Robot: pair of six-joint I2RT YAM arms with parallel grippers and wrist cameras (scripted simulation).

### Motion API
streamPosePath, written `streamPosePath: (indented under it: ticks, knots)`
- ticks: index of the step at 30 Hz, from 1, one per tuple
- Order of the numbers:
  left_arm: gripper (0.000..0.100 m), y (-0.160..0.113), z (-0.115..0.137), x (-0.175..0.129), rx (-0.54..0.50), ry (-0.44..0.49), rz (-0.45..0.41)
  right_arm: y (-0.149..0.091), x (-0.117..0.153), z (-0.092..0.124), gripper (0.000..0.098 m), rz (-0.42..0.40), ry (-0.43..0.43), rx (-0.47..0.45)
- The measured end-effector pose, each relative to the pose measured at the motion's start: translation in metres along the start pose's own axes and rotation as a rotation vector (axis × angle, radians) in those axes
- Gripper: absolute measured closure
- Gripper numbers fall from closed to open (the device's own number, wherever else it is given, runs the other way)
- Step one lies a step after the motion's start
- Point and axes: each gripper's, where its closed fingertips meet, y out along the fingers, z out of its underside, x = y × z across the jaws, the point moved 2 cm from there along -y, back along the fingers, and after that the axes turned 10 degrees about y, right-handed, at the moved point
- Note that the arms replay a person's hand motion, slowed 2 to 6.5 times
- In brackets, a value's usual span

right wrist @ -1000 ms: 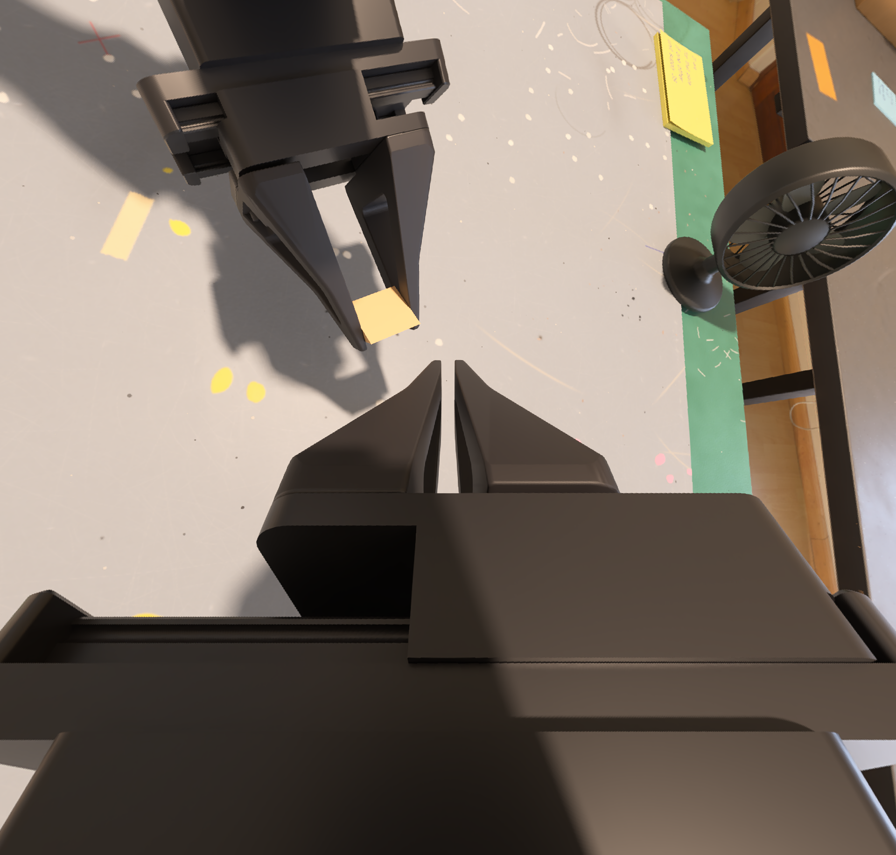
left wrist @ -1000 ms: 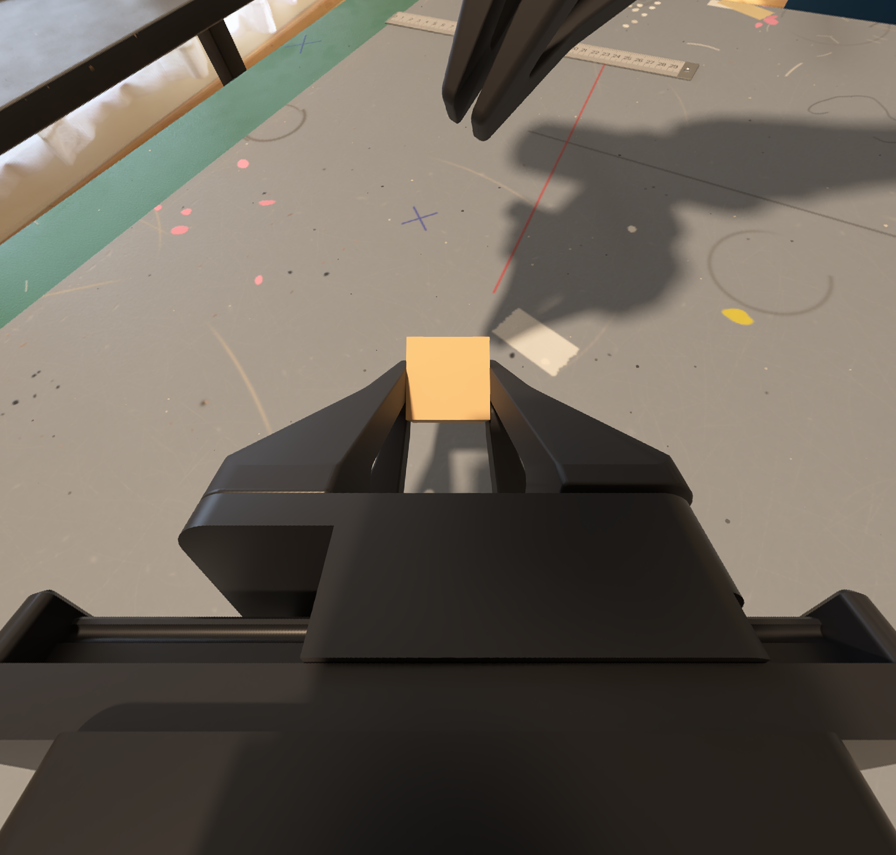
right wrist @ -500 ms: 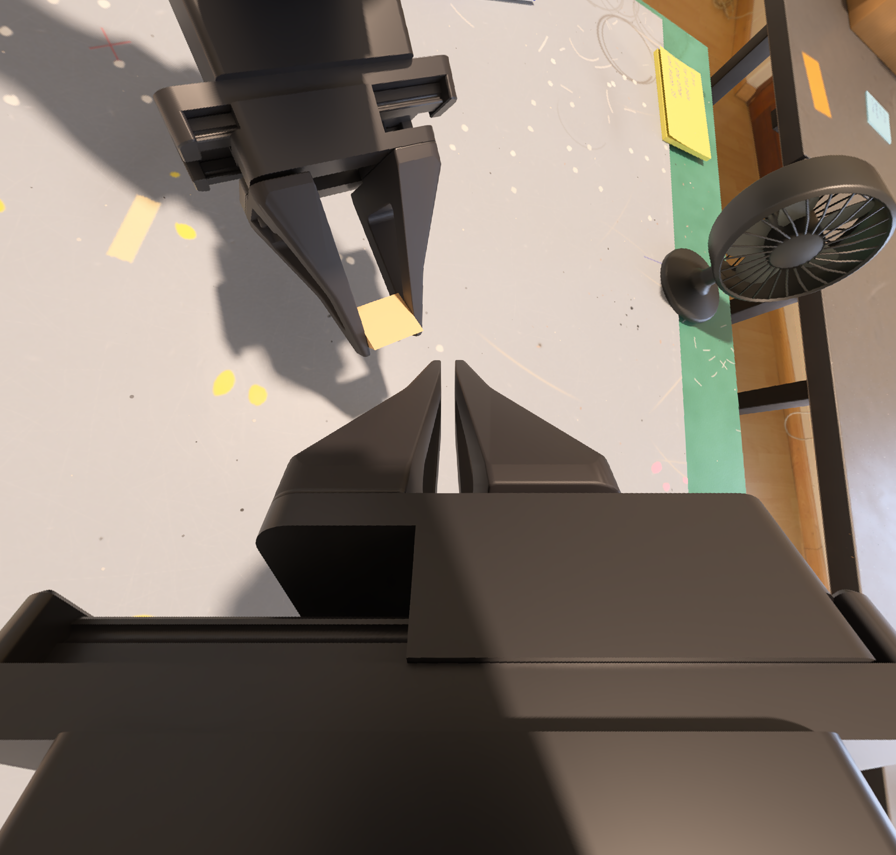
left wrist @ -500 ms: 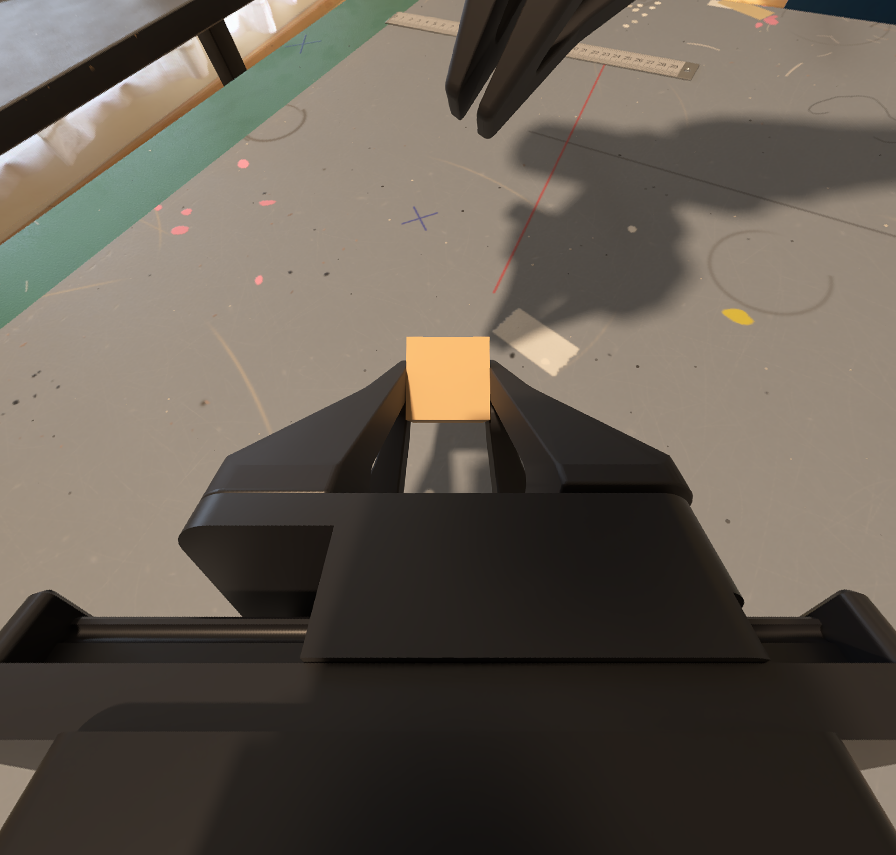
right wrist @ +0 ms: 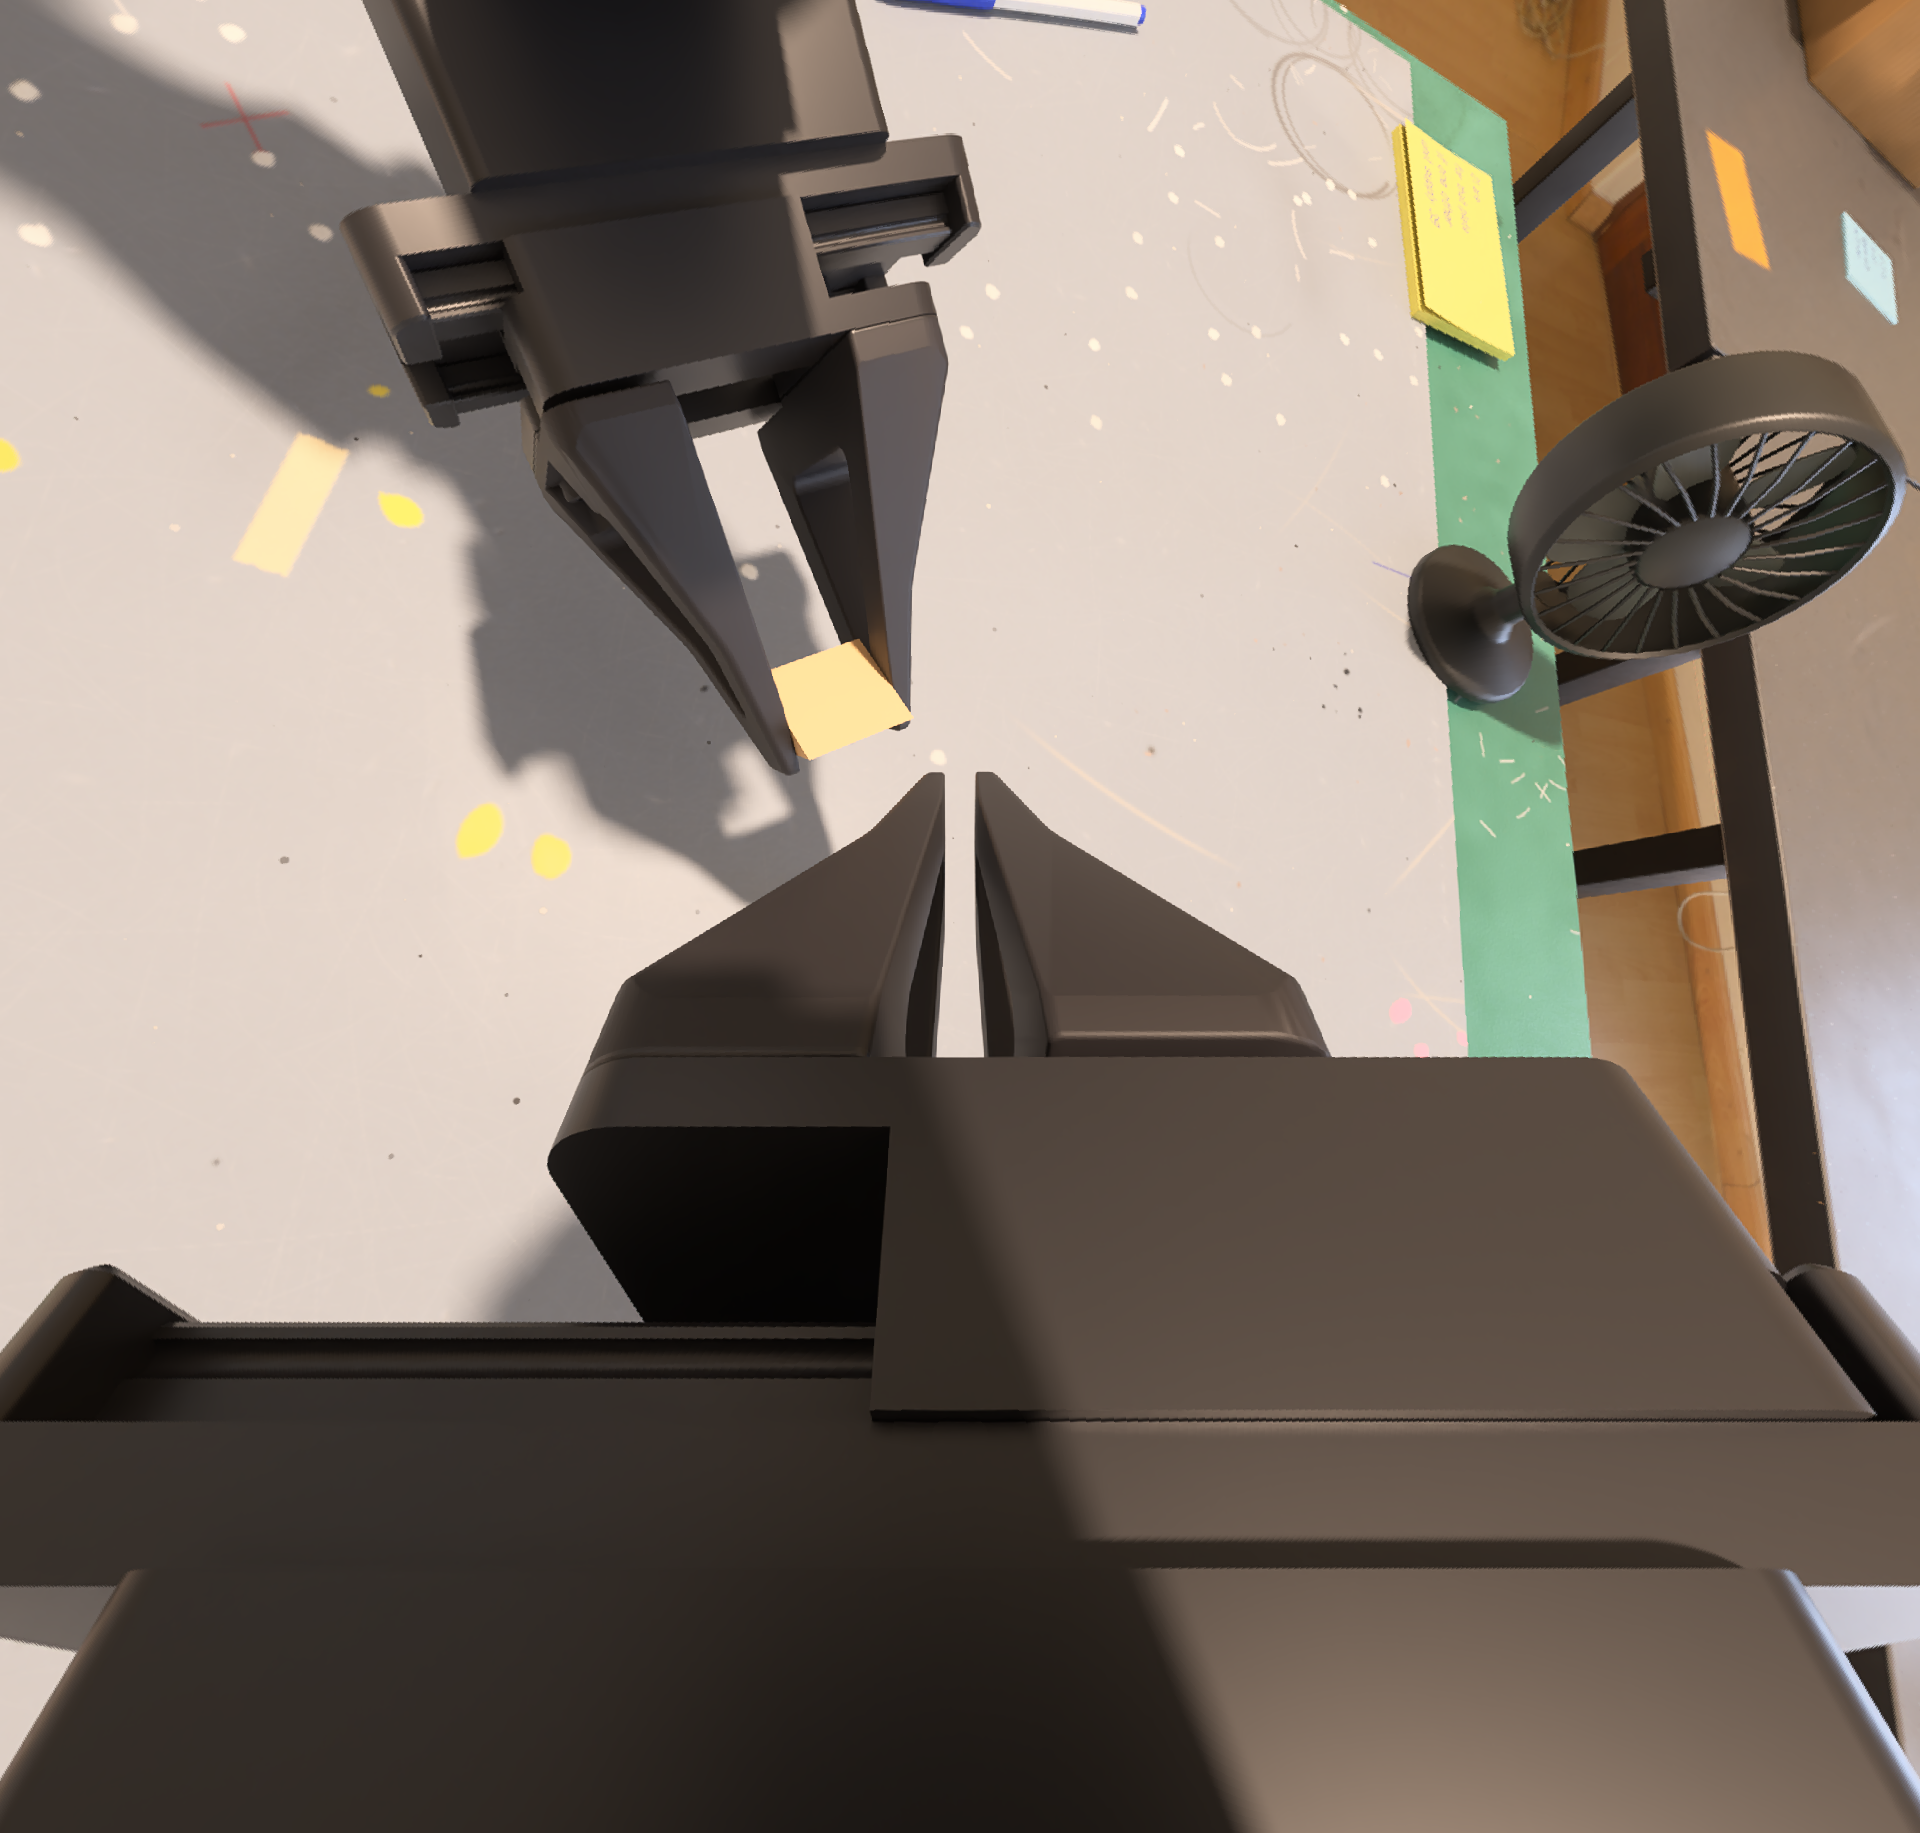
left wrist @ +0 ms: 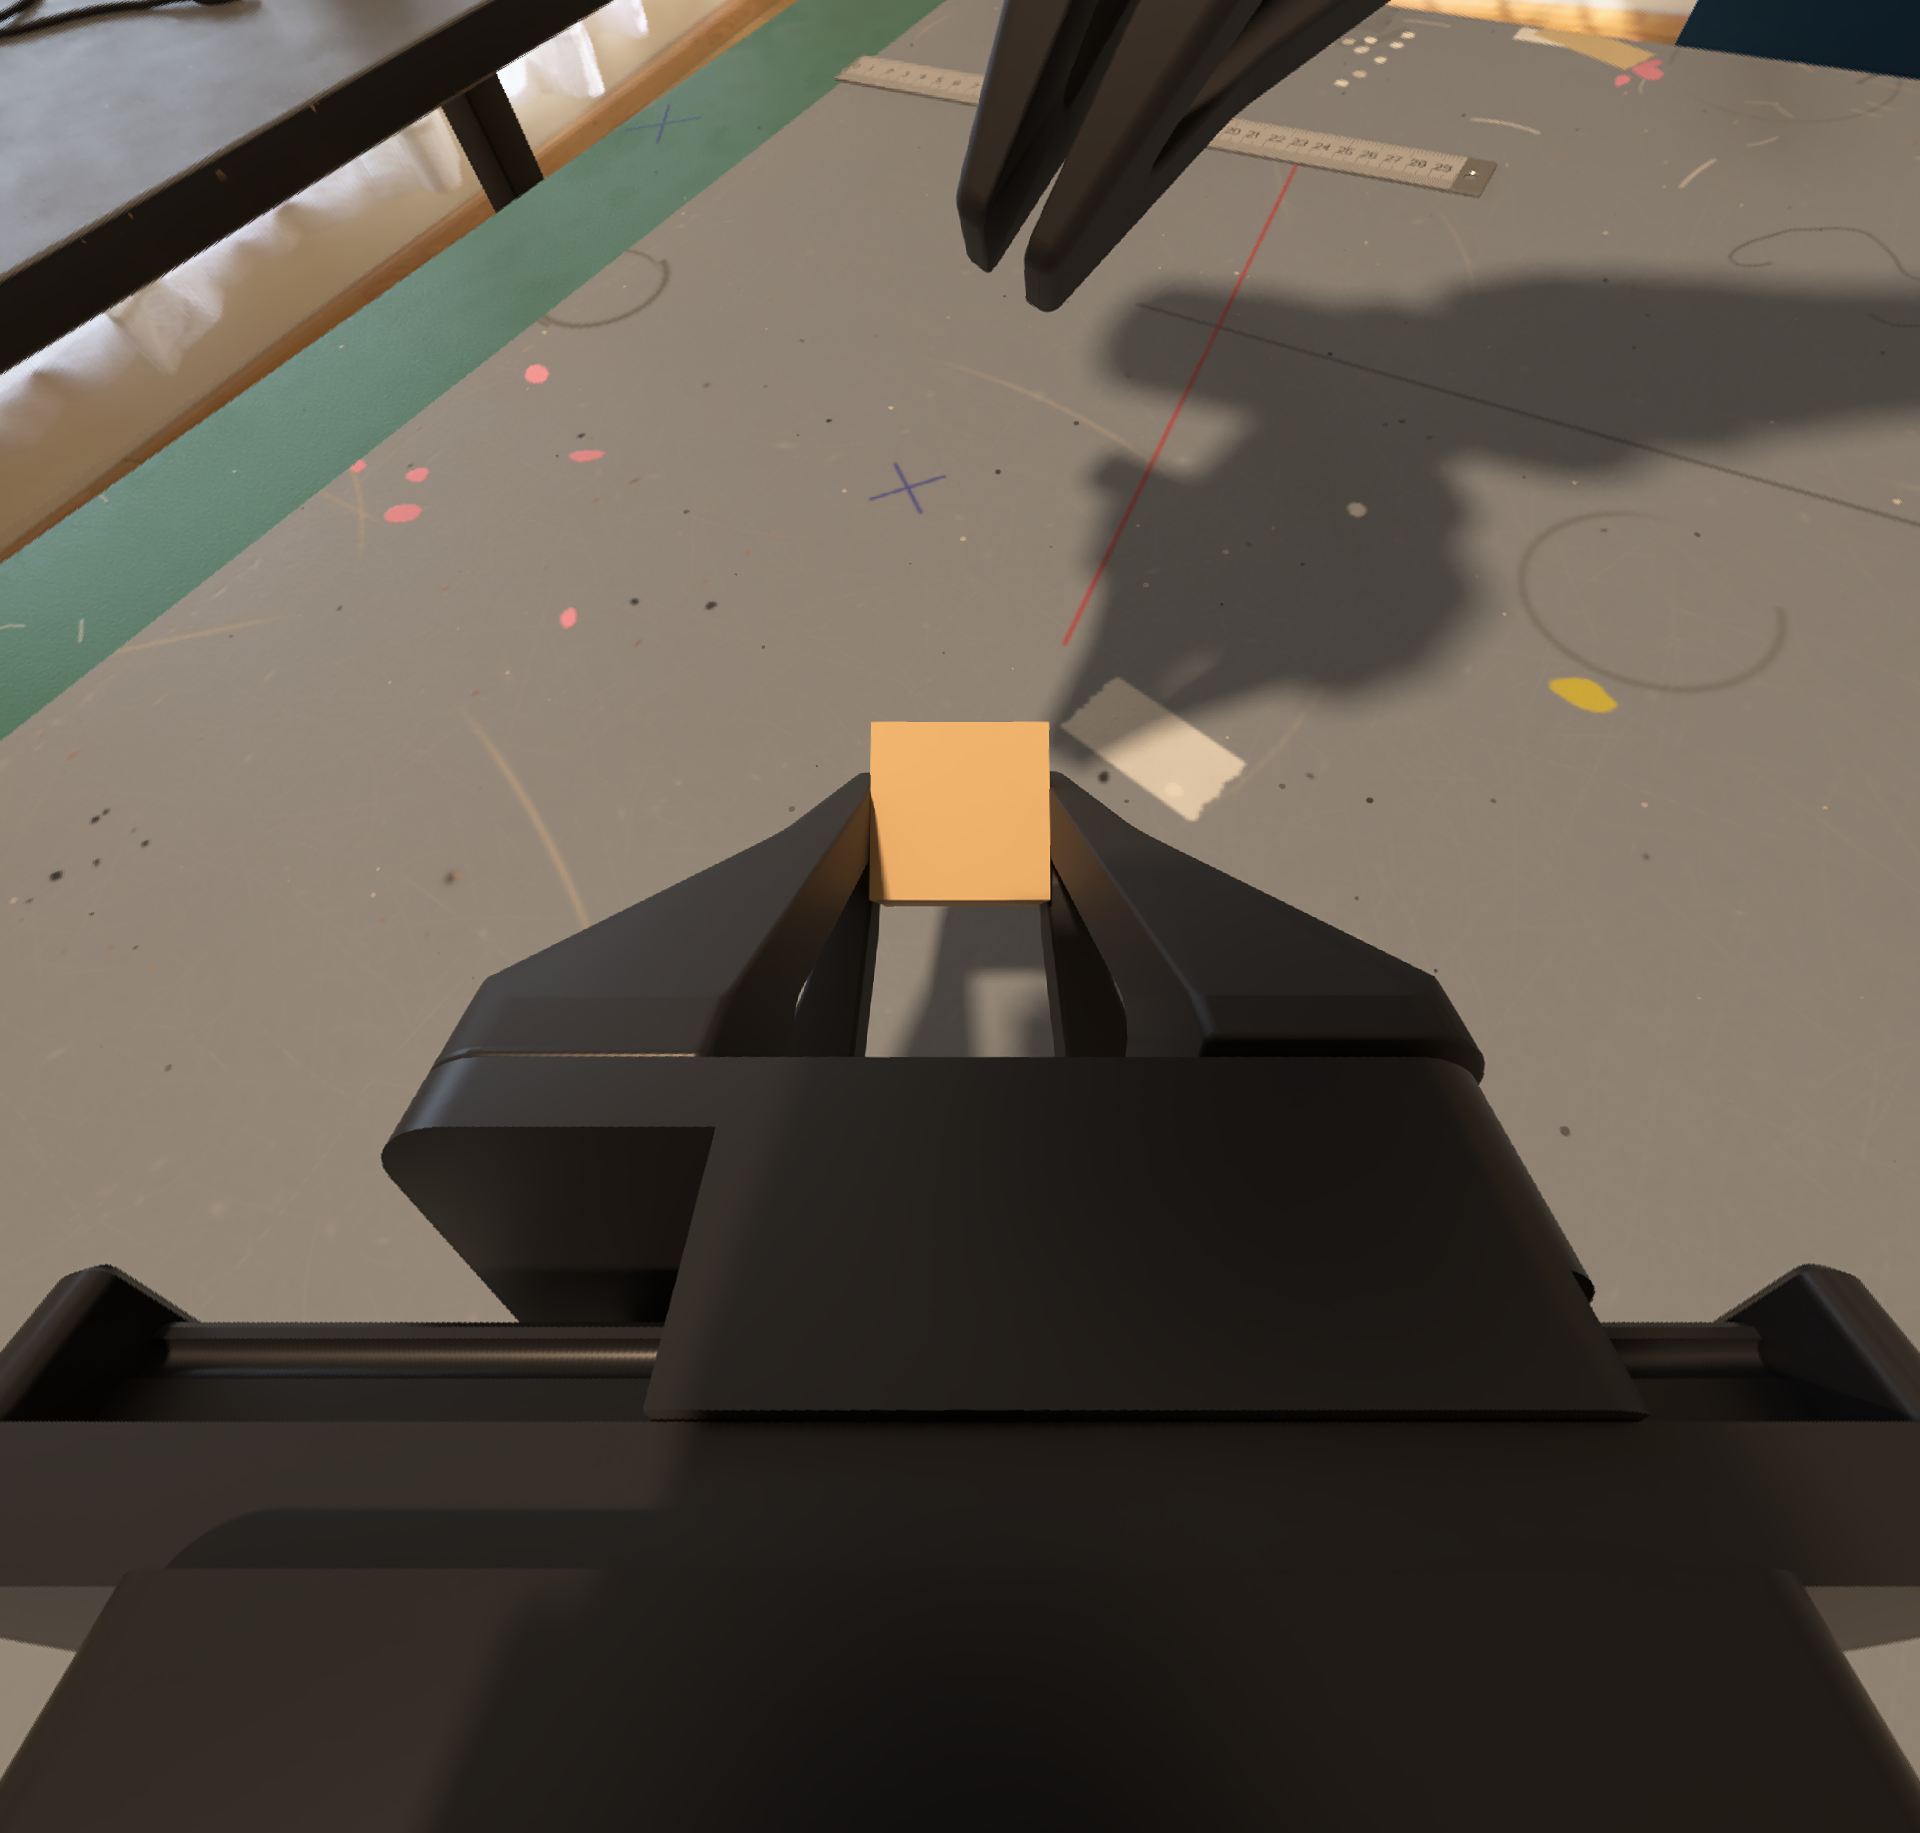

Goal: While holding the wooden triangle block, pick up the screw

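Grey table (left wrist: 312,848); block (left wrist: 958,812) mostly hidden between left tool (left wrist: 958,796) fingers

Block: wooden triangle block (left wrist: 959,812), pale orange, showing one flat square face.
Position: pinched between the left gripper's fingertips (right wrist: 844,734), raised above the table.
Screw: not visible.

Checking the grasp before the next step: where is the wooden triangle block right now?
The wooden triangle block sits clamped between the left claw tips, centre of the left wrist view, above the table; the right wrist view shows it just ahead-left of the right claw.
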Motion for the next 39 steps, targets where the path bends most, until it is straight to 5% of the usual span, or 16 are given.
streamPosePath:
  ticks: [39]
  knots:
    - [0.075, -0.007, -0.011, 0.004, -0.098, -0.031, -0.007, -0.006, -0.004, -0.009, 0.0928, 0.002, 0.051, -0.069]
